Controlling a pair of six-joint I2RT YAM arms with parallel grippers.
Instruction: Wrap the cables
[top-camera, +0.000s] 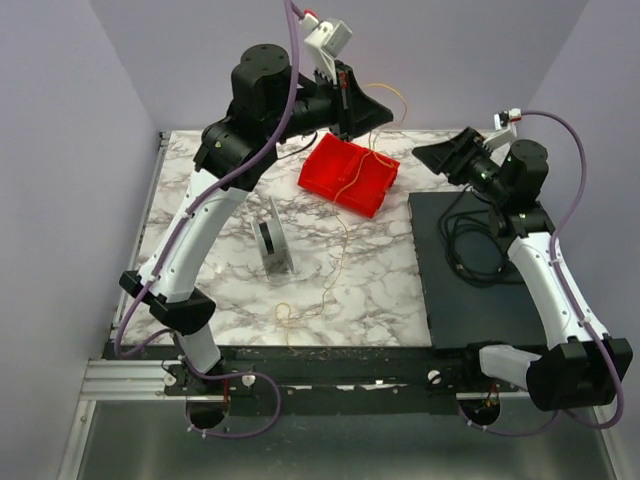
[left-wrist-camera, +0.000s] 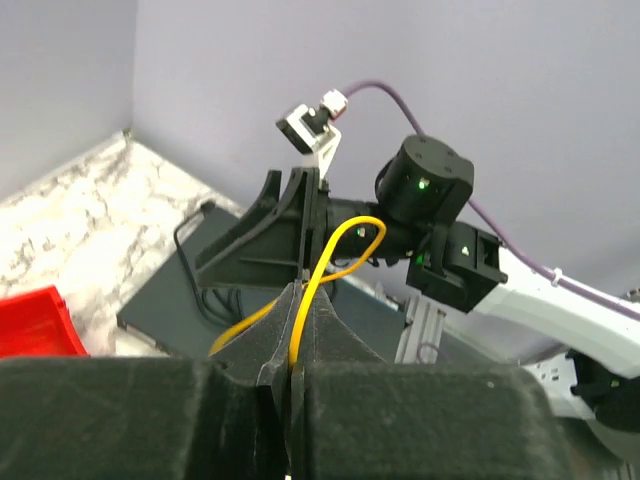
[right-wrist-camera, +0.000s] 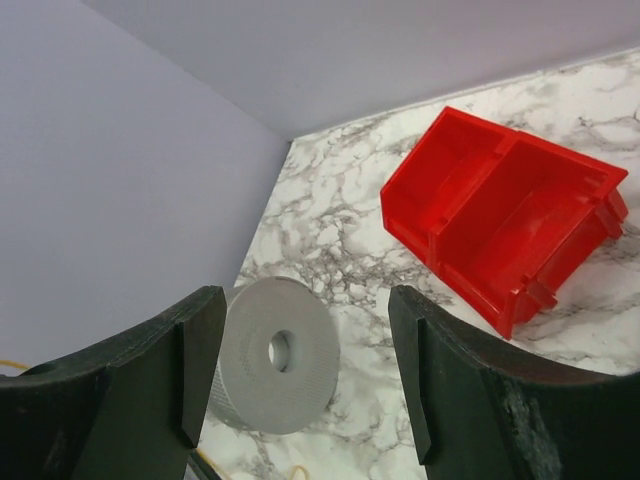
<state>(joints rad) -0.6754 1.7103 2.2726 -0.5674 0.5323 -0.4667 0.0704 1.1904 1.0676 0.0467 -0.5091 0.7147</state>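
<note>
A thin yellow cable (top-camera: 343, 215) hangs from my left gripper (top-camera: 386, 112), crosses the red bin (top-camera: 350, 172) and trails over the marble to a small loop (top-camera: 288, 314) near the front. The left wrist view shows that gripper (left-wrist-camera: 298, 296) shut on the cable (left-wrist-camera: 312, 285), which arcs in a loop (left-wrist-camera: 352, 228) just past the fingertips. A grey spool (top-camera: 272, 240) stands on edge on the table. My right gripper (top-camera: 420, 153) hovers in the air right of the bin, facing the left gripper. It is open (right-wrist-camera: 300, 312), holding nothing; the spool (right-wrist-camera: 275, 355) lies far below it.
A black mat (top-camera: 500, 300) covers the right of the table, with a coiled black cord (top-camera: 468, 238) on it. The red bin (right-wrist-camera: 500, 210) has two compartments. Purple walls close in at the back and both sides.
</note>
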